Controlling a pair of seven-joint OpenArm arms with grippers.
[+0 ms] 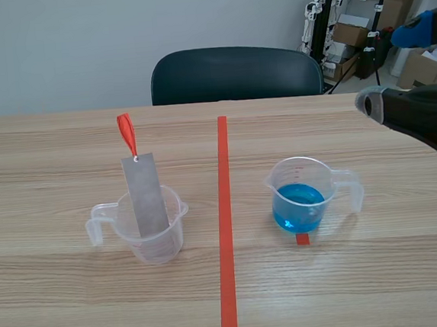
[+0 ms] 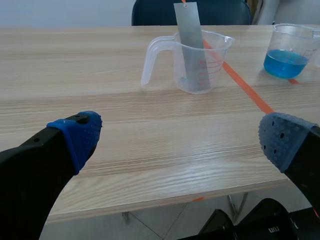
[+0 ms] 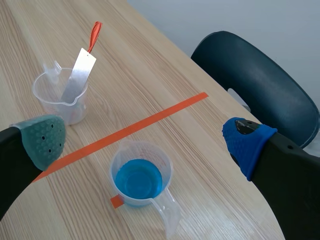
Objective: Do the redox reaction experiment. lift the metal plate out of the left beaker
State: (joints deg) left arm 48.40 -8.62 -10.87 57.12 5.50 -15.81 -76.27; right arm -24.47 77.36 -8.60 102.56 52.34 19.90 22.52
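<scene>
While the left gripper (image 2: 181, 137) and right gripper (image 3: 145, 142) both stand with fingers apart, gripping nothing, we record the flat grey metal plate (image 1: 146, 194) leaning inside the clear plastic left beaker (image 1: 175, 230), untouched, red loop (image 1: 127, 135) topmost.

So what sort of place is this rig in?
Probably a robot lab or workroom, not a chemistry lab: a plain wooden table with tape marks, a chair across it, and cardboard boxes piled in the far corner.
</scene>
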